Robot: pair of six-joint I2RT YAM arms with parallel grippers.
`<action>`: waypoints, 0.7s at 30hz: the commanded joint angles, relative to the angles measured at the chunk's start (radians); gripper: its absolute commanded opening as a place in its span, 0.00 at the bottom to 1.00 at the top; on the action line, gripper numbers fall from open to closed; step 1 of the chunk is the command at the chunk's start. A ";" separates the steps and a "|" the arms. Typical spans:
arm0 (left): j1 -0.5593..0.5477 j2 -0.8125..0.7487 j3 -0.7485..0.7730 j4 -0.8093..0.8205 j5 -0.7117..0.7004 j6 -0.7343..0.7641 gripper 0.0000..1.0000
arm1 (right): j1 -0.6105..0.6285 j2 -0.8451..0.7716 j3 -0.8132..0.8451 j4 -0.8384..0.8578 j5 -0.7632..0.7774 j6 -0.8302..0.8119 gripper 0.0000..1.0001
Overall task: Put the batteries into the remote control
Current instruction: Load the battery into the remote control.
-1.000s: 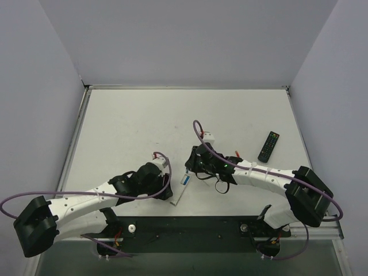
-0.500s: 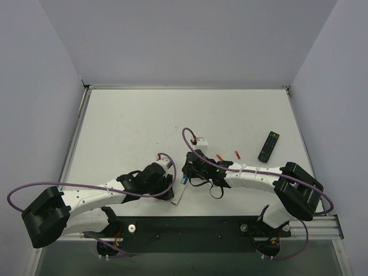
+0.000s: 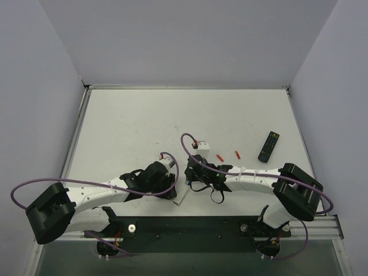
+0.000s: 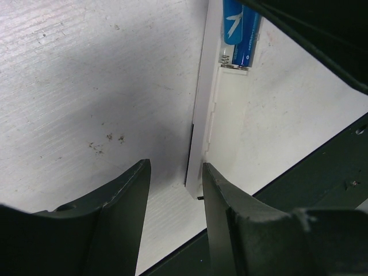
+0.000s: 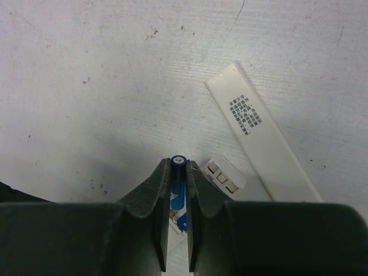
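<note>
The right fingers [image 5: 150, 198] are pinched on a blue battery [image 5: 179, 163], its metal cap protruding just past the fingertips. A second blue battery [image 4: 240, 31] is seated in the open compartment of the remote control [image 4: 202, 109], against the spring contact, well ahead of the left fingers [image 4: 123, 207]. The left fingers are spread. The near end of the remote control lies on the worktop [image 4: 86, 86] between them, nearer one finger than the other; contact cannot be confirmed. A white strip with printed text [image 5: 259, 138] lies flat ahead of the right fingers, off to one side.
</note>
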 commanded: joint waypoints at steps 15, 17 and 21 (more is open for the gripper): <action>-0.007 -0.001 0.032 -0.003 -0.003 0.005 0.51 | 0.023 -0.067 -0.090 0.114 0.111 -0.027 0.00; -0.007 -0.003 0.031 -0.004 -0.006 0.005 0.51 | 0.025 -0.067 -0.095 0.122 0.106 -0.030 0.00; -0.007 -0.009 0.031 -0.006 -0.006 0.004 0.51 | 0.029 -0.067 -0.098 0.123 0.108 -0.035 0.02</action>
